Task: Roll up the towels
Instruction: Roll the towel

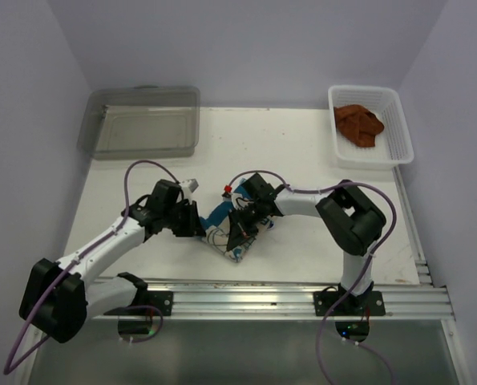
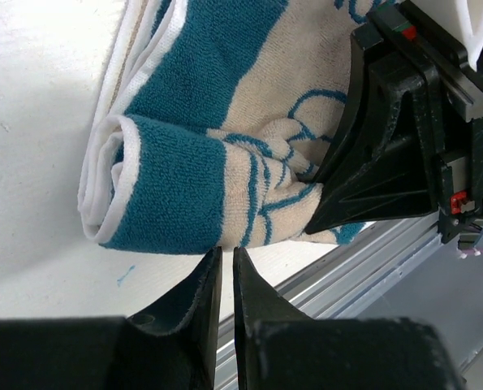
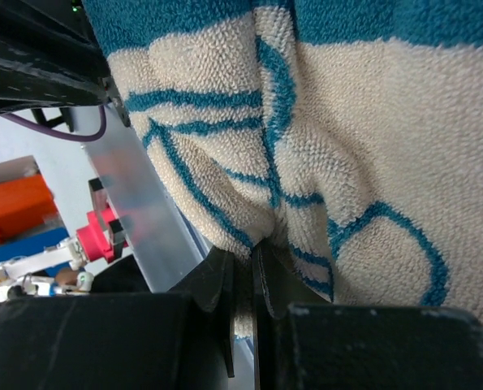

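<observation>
Top external view, Sam: what's crowding the two hands?

Mostly each other, Lee! The left hand [image 1: 198,228] and the right hand [image 1: 240,231] meet nose to nose over the cream towel [image 1: 228,247], which lies between them, just beyond the aluminium rail [image 1: 262,295].

And further out?

Well beyond the left hand and off to its left sits a clear plastic bin [image 1: 142,93]. Far beyond the right hand and off to its right, a white mesh basket [image 1: 365,90] holds the rust-brown towel [image 1: 358,124] in a crumpled heap.

Surface and room?

A white worktop [image 1: 262,144] with small scuffs and specks, and pale lilac walls [image 1: 246,48] close around it.

Grips, then?

On the right wrist camera the right hand is clamped on a fold of the cream towel, with the cloth puckering into its fingers. On the left wrist camera the left hand is all but closed, just a slit between the fingers, with its tips right against the fold's edge. I can't tell if they nip any cloth.

Texture?

Looped terry, cream with teal-blue bands and line drawing. Next to the left hand, one edge is loosely folded over. The fingers are hard, matte black wedges.
</observation>
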Tool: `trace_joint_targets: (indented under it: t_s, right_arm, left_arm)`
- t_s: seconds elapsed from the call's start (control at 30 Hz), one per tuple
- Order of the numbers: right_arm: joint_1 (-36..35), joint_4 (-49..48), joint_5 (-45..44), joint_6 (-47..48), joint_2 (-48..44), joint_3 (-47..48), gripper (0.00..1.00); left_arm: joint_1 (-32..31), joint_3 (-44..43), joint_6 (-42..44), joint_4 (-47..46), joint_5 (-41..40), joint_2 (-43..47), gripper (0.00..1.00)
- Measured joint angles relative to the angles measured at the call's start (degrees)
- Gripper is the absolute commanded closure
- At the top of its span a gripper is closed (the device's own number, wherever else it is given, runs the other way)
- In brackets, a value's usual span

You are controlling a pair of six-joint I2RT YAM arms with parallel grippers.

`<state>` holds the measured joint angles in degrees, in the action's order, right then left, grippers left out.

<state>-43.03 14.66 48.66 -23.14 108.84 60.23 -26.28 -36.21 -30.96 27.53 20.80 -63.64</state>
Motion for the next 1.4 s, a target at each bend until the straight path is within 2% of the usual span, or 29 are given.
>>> trace_joint_targets:
  t_s: [0.37,0.9,1.17,1.27,1.3,1.4]
  right_arm:
    - [0.4,-1.1,1.4,-1.3,0.8,0.0,1.00]
    - [0.7,-1.4,1.4,-1.3,0.8,-0.4,1.00]
    - [0.7,-1.7,1.1,-1.4,0.7,-0.5,1.00]
    - [0.7,-1.5,-0.3,-1.5,-0.2,-0.8,0.95]
    - [0.6,-1.4,-1.0,-1.5,-0.7,-0.9,0.84]
    - [0.5,-0.2,-4.8,-1.4,-3.9,-1.7,0.64]
  left_arm:
    - [-0.8,-2.2,0.2,-4.8,-0.2,-12.4,0.89]
    - [-0.8,-4.8,0.0,-7.8,0.9,-11.6,0.90]
    - [-0.9,-4.8,-0.2,-10.8,0.9,-18.4,0.92]
    - [-0.9,-4.8,-1.1,-12.1,0.9,-20.2,0.92]
    - [-0.9,-4.8,-1.3,-12.5,1.0,-20.6,0.92]
    - [-0.9,-4.8,-1.7,-13.7,1.2,-22.0,0.92]
